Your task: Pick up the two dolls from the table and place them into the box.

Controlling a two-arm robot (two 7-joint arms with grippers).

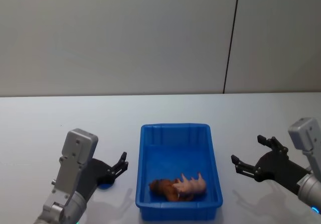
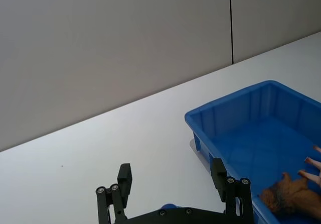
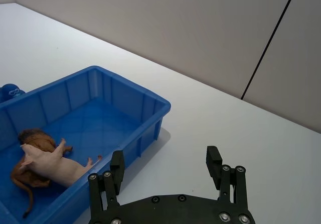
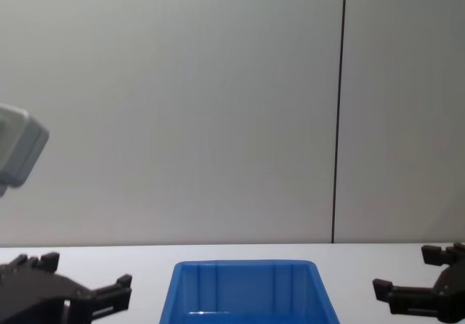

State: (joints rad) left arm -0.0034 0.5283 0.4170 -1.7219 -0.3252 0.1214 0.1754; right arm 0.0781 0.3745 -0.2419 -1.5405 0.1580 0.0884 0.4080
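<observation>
left claw hovers low over the white table, just left of the blue box, its fingers spread apart and holding nothing. right claw hangs on the box's other side, fingers likewise apart and empty. both dolls lie inside the box at its near end, the pale pink doll on its side, resting partly over the brown lion doll.

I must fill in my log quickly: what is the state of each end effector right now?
The left end effector is open, holding nothing.
The right end effector is open, holding nothing.
</observation>
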